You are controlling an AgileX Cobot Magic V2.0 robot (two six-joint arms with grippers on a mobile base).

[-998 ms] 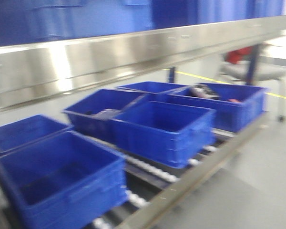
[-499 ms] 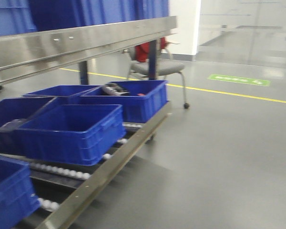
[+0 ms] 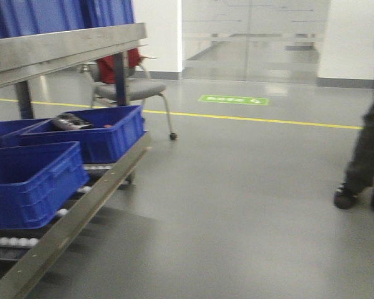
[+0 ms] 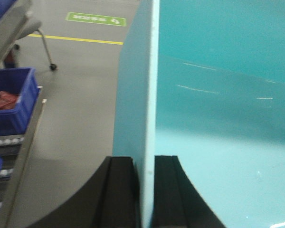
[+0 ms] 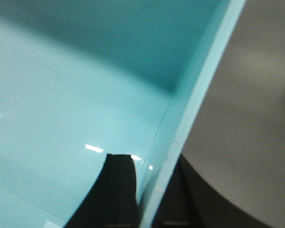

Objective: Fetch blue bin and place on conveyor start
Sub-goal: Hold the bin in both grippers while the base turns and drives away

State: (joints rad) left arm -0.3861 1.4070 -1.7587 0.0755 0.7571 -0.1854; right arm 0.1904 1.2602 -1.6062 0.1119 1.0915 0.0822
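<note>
The left gripper (image 4: 143, 166) is clamped on a side wall of the blue bin (image 4: 218, 109), with 1 finger inside and 1 outside. The right gripper (image 5: 148, 171) pinches another wall the same way. The bin hangs above the grey floor (image 4: 80, 109), near a rack (image 3: 62, 47) of dark blue crates (image 3: 25, 180).

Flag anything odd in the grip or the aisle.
Grip looks fine: left tool and right tool each pinch a wall of the blue bin. Only oddity: a person stands in the aisle at the front view's right edge.
</note>
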